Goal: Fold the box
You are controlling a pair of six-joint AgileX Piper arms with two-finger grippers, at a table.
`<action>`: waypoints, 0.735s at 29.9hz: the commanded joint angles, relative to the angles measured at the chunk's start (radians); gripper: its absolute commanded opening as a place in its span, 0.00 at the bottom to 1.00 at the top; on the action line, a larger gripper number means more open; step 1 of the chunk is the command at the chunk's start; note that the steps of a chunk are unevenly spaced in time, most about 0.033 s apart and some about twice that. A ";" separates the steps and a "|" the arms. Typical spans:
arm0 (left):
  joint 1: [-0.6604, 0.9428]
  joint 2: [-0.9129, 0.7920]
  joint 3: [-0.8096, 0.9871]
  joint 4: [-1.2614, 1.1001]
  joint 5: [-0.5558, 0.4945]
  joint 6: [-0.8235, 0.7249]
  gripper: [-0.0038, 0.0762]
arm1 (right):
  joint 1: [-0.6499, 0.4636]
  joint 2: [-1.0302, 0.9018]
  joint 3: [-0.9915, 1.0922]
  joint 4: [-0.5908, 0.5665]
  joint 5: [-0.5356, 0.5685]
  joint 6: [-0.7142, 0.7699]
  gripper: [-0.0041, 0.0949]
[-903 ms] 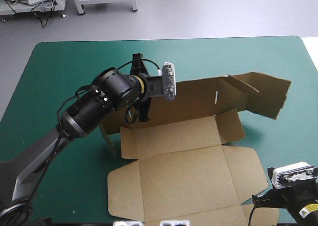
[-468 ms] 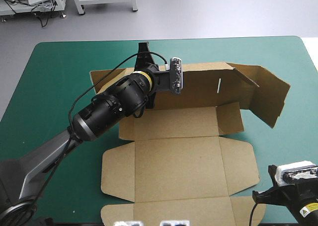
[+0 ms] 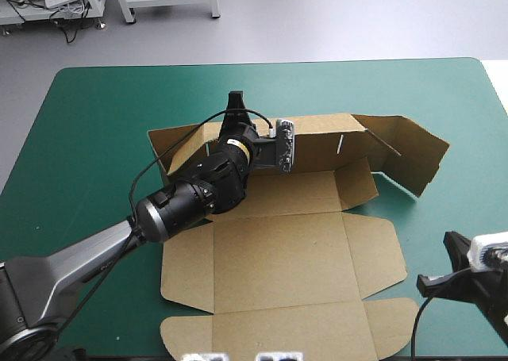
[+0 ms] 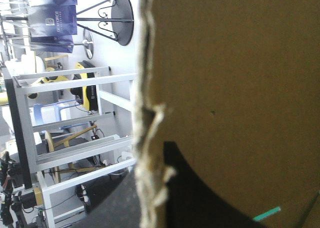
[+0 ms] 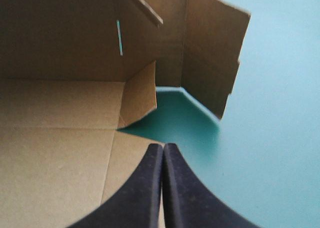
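The box (image 3: 286, 258) lies open near the middle of the worktop (image 3: 103, 115), on the teal-green cover (image 3: 444, 99). Its wide base panels lie flat toward the near edge, and the rear wall (image 3: 317, 139) stands raised along the far side. At the wall's right end a side panel (image 3: 413, 159) bends round toward the near edge, with a small flap (image 3: 361, 178) tilted up beside it. A narrow slot (image 3: 340, 144) is cut in the wall.

The left jaws are all but closed on the top of the rear wall, toward its left end; from above, the tip of the black fingers (image 3: 234, 105) shows past the wall's far side. Only the left wrist view shows the grip close up: the box (image 4: 235, 77) fills the space ahead, and its rough cut edge (image 4: 147, 138) runs between the fingers (image 4: 200, 203), one on each face.

The right arm (image 3: 476, 274) sits at the near right corner. The right jaws are fully closed on nothing, fingers (image 5: 150, 188) meeting in a point over the flat board's right edge. Its wrist view adds what the high view lacks: teal-green showing through the slot (image 5: 120, 37), the flap (image 5: 140, 97) at a slant, and the side panel (image 5: 210, 62) upright
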 commanded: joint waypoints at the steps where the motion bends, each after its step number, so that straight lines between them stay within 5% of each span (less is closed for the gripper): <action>1: -0.014 -0.042 0.011 0.115 -0.074 -0.098 0.04 | 0.004 0.140 -0.169 0.000 -0.078 0.003 0.03; 13: -0.014 -0.042 0.038 0.301 -0.128 -0.326 0.04 | 0.004 0.733 -0.782 0.039 -0.027 -0.004 0.02; 17: -0.014 -0.038 0.038 0.301 -0.128 -0.326 0.04 | -0.010 0.962 -1.041 0.073 0.094 -0.008 0.02; 22: -0.014 -0.015 0.038 0.299 -0.134 -0.332 0.04 | -0.054 1.278 -1.395 0.250 0.298 -0.020 0.02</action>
